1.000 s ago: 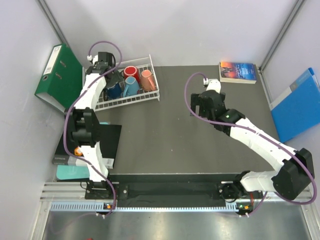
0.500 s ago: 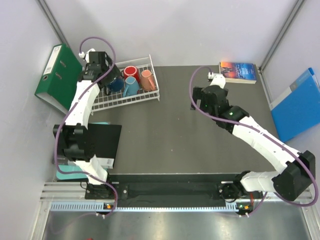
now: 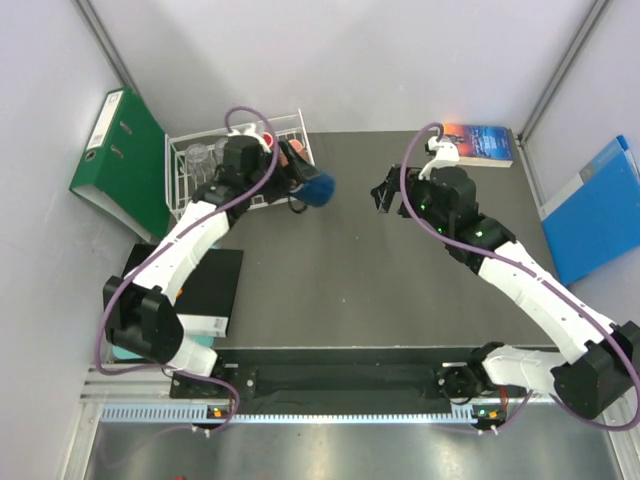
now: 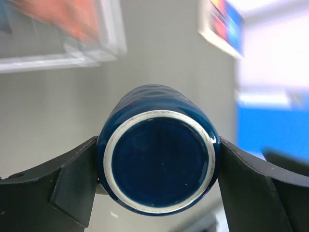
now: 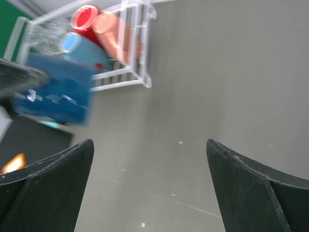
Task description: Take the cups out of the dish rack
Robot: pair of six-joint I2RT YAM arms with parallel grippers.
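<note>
My left gripper is shut on a dark blue mug, whose base faces the wrist camera. From above, the mug hangs over the table just right of the white wire dish rack. Two clear glass tumblers stand in the rack's left part. The right wrist view shows a red cup, an orange cup and a light blue cup lying in the rack. My right gripper is open over bare table, right of the held mug; from above it hovers mid-table.
A green binder leans at the far left by the rack. A colourful book lies at the back right and a blue folder against the right wall. A black book lies near the left arm's base.
The left arm has lifted the dark blue mug out of the rack and swung it right, over the table. The right arm has shifted slightly further back.
</note>
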